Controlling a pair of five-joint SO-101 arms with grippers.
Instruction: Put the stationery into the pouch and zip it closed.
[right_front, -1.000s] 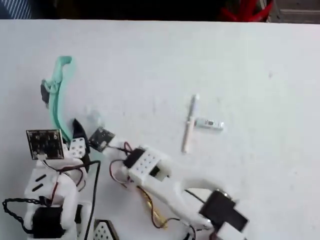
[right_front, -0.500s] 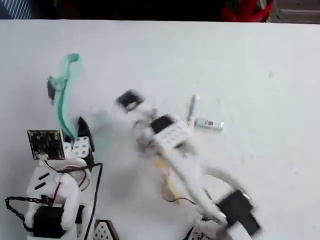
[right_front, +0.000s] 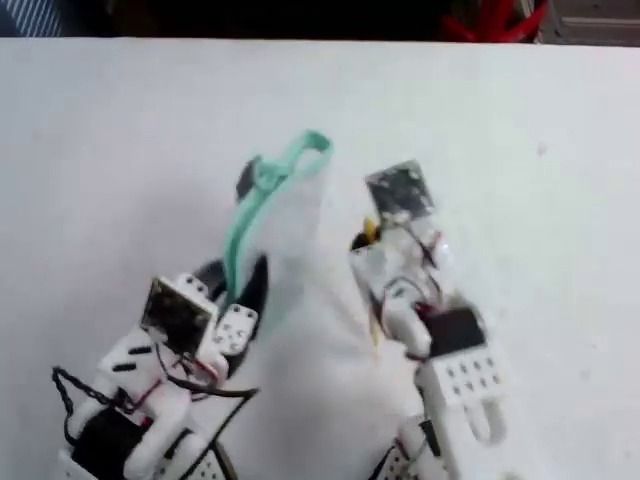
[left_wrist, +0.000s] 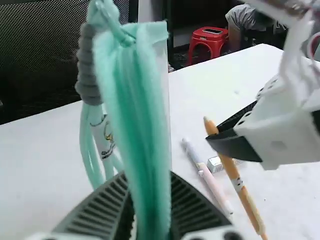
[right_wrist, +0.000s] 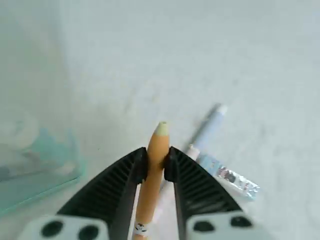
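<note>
Loading the pouch: pencil in hand, nothing stowed

1. Nearest to me, the left gripper (left_wrist: 150, 205) is clenched on one end of the pouch (left_wrist: 137, 100), pinching its teal zip edge. From the high view, the pouch (right_front: 285, 215) runs from that gripper (right_front: 238, 290) out over the table, with its clear body toward the right arm. I cannot tell whether its mouth is open.

2. The right gripper (right_wrist: 156, 154) is clamped on an orange pencil (right_wrist: 159, 137), tip pointing away from the wrist. In the left wrist view, the same gripper (left_wrist: 240, 140) and pencil (left_wrist: 235, 175) sit just beside the pouch, not touching it.

3. Past the pencil, a pale pen (right_wrist: 207, 122) and a small wrapped item (right_wrist: 227, 177) lie flat on the table, touching or nearly so. Both are loose.

4. Status, as I judge it: I see no stationery inside the pouch. The pencil is gripped and near the pouch but not yet inserted. The pen and the small wrapped item remain to be collected, and the zip remains to be closed. I place the task at an early stage.

5. Surface: a plain white table (right_front: 560, 150).

6. Room: beyond the far edge stand a red stool (left_wrist: 212, 37) and a dark mesh panel (left_wrist: 50, 50).
</note>
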